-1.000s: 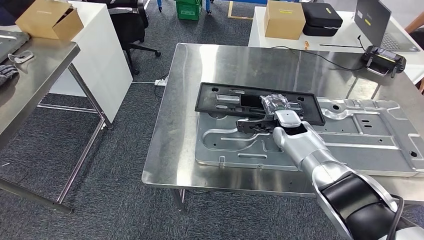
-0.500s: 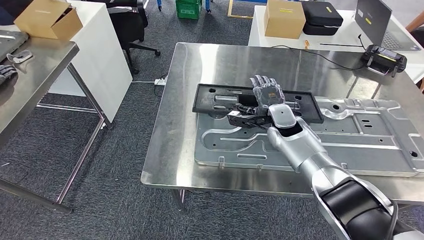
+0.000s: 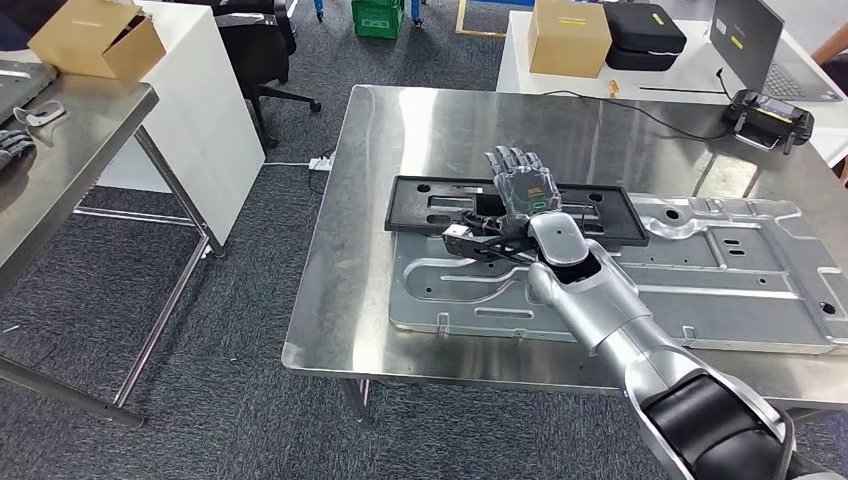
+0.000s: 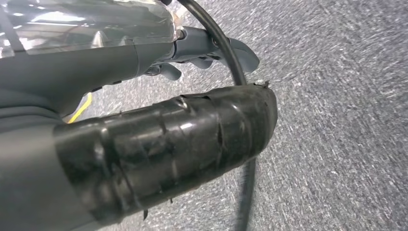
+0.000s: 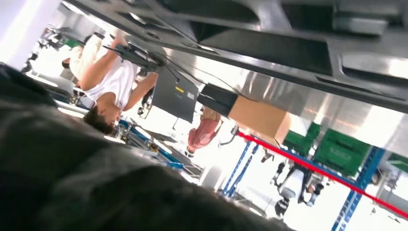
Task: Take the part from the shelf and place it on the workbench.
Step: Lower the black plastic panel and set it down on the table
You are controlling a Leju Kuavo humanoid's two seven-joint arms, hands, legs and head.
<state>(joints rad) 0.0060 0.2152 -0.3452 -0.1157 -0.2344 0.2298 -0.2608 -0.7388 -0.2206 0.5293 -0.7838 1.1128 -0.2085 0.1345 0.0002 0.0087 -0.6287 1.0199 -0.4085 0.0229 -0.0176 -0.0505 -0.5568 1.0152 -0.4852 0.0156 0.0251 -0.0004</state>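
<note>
Right hand [image 3: 520, 190] hangs over the black part [image 3: 440, 205], fingers spread and lifted, gripping nothing; thumb side looks near or touching the part's mid section, can't tell which. Part lies on top of the big silver stamped panel [image 3: 720, 270] on the steel tabletop, so by how things lie, placement looks done or nearly so. Handling, judged: part is a long, flat, stiff moulded frame w/ cut-outs, prob. light for its length but awkward — would swing or tip if held at one end. Best hold approx. at the middle, on a long rail or through a cut-out; smooth plastic on smooth metal could slide if nudged. Head view gives the whole layout: part, panel, tabletop, plus cardboard box [image 3: 568, 38] and laptop [image 3: 745, 35] on the white table behind. Right wrist view, turned, shows the part close up [image 5: 269, 43] and a person in the background, but not the fingers clearly. Left wrist view looks at grey carpet [image 4: 337, 120]; left hand [image 4: 207, 48] seen in part, open, fingers extended, nothing visibly in them.
</note>
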